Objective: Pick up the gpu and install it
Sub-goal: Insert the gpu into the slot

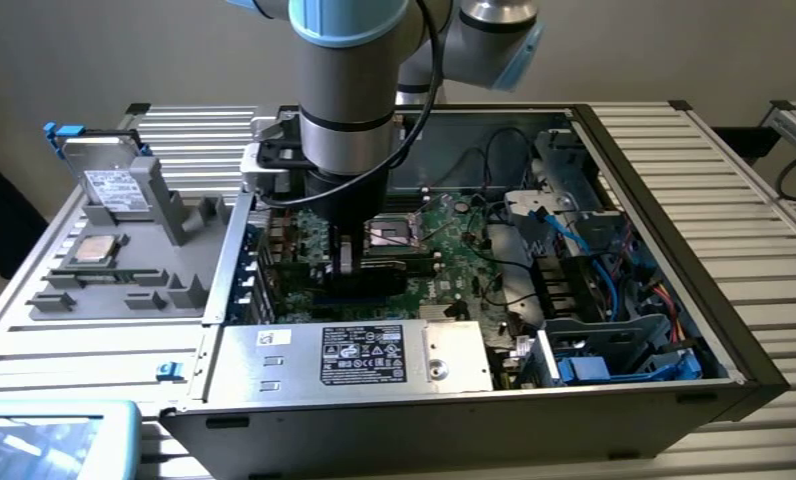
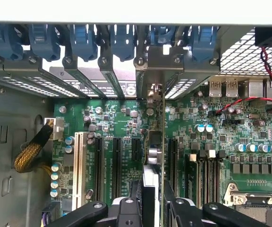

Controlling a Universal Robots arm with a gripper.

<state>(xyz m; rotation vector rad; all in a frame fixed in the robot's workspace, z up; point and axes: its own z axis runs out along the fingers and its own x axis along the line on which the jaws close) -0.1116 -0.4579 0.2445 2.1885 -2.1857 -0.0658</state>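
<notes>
**Installation stage, wrist and exterior views.** Nearest to you, the gripper [image 2: 152, 208] has its two fingers [image 2: 130, 208] closed on the gpu [image 2: 151, 153]. You meet the card edge-on, standing upright over the motherboard [image 2: 122, 123].

The pick-up therefore counts as done, and the card is already inside the computer case [image 1: 738, 330]. It lies along the motherboard's row of expansion slots [image 2: 99, 161] and runs parallel to them. From here you cannot tell whether its lower edge is fully pressed home in a slot.

Farther out, at the motherboard's rear edge, the card's metal bracket [image 2: 162, 59] sits in line with one of the back-panel openings, beneath the blue retaining clips [image 2: 84, 40].

In the exterior view the arm carries the gripper [image 1: 342, 262] low over the motherboard's middle. Judged from this, insertion is well advanced, while confirmed seating and release are not yet shown.
</notes>
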